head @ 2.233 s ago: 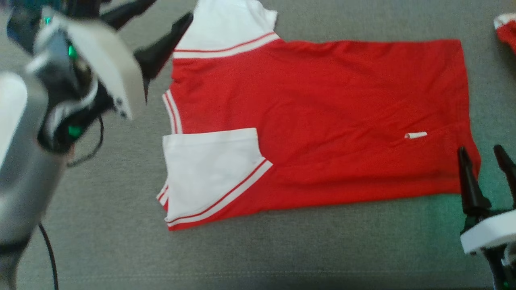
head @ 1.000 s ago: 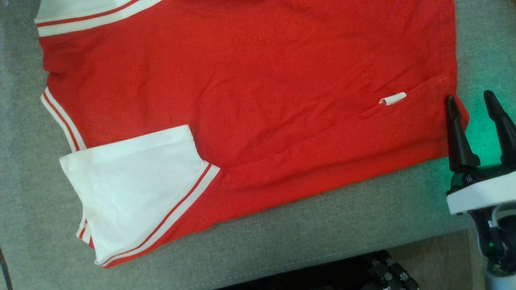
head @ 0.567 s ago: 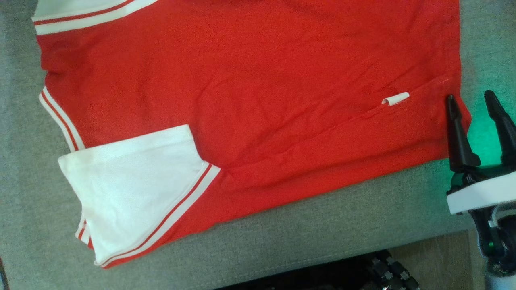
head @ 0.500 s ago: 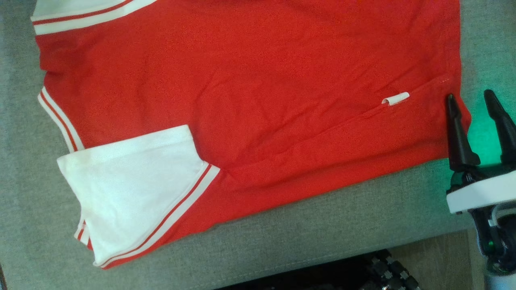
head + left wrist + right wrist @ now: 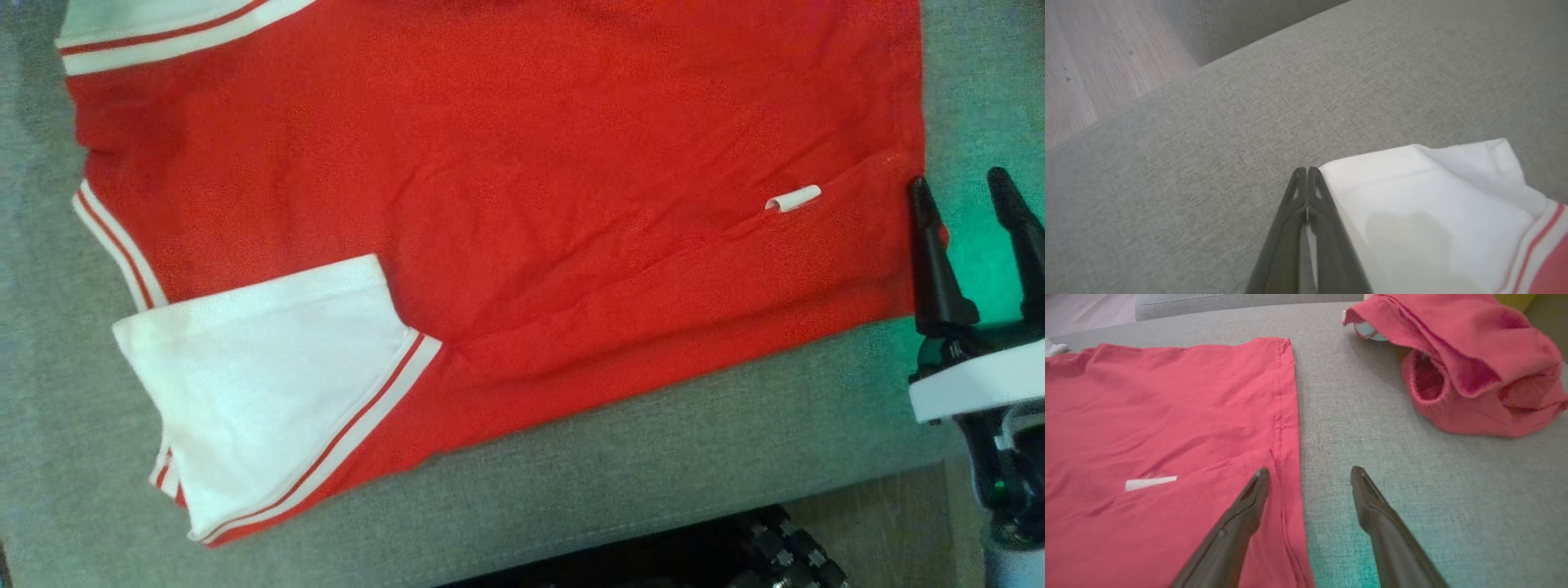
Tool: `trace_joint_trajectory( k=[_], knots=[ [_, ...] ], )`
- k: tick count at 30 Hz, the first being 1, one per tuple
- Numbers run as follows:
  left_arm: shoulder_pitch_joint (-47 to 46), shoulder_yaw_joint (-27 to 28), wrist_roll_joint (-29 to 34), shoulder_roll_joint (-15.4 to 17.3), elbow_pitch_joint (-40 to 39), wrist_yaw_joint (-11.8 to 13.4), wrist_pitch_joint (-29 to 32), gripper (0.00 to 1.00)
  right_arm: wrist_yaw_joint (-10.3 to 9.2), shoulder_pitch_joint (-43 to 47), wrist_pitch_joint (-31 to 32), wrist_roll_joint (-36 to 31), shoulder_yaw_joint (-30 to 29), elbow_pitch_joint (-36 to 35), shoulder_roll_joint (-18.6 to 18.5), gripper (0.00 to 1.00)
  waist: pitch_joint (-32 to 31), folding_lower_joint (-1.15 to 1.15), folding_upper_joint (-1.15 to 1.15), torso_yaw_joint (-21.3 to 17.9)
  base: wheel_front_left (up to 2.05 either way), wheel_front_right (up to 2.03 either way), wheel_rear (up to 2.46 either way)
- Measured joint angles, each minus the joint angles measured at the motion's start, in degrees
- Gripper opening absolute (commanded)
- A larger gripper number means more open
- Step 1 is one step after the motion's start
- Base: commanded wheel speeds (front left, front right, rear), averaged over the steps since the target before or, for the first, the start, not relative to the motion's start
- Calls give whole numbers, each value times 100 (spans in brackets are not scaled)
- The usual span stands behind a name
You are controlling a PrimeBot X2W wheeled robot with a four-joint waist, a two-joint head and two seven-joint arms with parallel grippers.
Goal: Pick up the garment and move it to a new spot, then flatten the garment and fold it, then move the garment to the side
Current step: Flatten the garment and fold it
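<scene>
**Item 1. Garment** (image 5: 531, 188): a red shirt with white sleeves and red-striped trim. It lies spread flat on the grey cushion (image 5: 653, 482), close to the cushion's front edge.
- One folded sleeve (image 5: 269, 384) is turned in over the red body.
- A small white tag (image 5: 793, 198) sits near the hem (image 5: 1284, 416).
- The lie, the creases and the folded sleeve are as they were a second ago.
- Against the earliest picture the whole view sits closer and off to one side. That is the camera's shift, not the shirt's.

**Item 2. Left gripper** (image 5: 1306, 169): the fingers are pressed tight together, low over the cushion, on the edge of the other white sleeve (image 5: 1433, 212).
- A strip of white cloth shows in the slit between them.
- In the earliest picture these fingers stood apart beside that sleeve; now they are clamped on it.

**Item 3. Right gripper** (image 5: 958, 178): the fingers are spread wide and hold nothing.
- They straddle the hem at the shirt's near corner, one finger over red cloth and the other over bare cushion.
- The spread and the place match a second ago.
- A green glow (image 5: 971, 261) falls on the cushion between them.

**Item 4. Second red garment** (image 5: 1474, 363): crumpled in a heap on the same cushion, well apart from the hem.

**Item 5. Wooden floor** (image 5: 1094, 61): pale boards beyond the cushion's edge.
</scene>
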Motion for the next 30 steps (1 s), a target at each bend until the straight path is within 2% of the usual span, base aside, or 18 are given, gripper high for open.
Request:
trace_joint_trajectory(
  k=[8,15,21,25,30],
  knots=[
    [79,-242,-226,-12,-460,0,-544,0,0,-472,410,-48,-141,-216,-185,100,-248,0,0,266,0,0,0],
    [79,-502,-365,23,-837,0,-821,0,-1,-1144,1311,123,-64,-183,-235,100,-494,0,0,529,0,0,0],
    [80,-808,-528,115,-1152,0,-1043,0,0,-2406,2508,164,85,668,-544,100,-677,0,0,749,0,0,0],
    [79,-1015,-610,114,-1328,0,-1131,0,0,-2888,3293,-10,113,1312,-818,100,-703,0,0,892,0,0,0],
    [44,-1266,-693,116,-1569,0,-1205,0,-1,-3102,3671,-144,18,1793,-890,100,-632,0,0,1032,0,0,0]
  ],
)
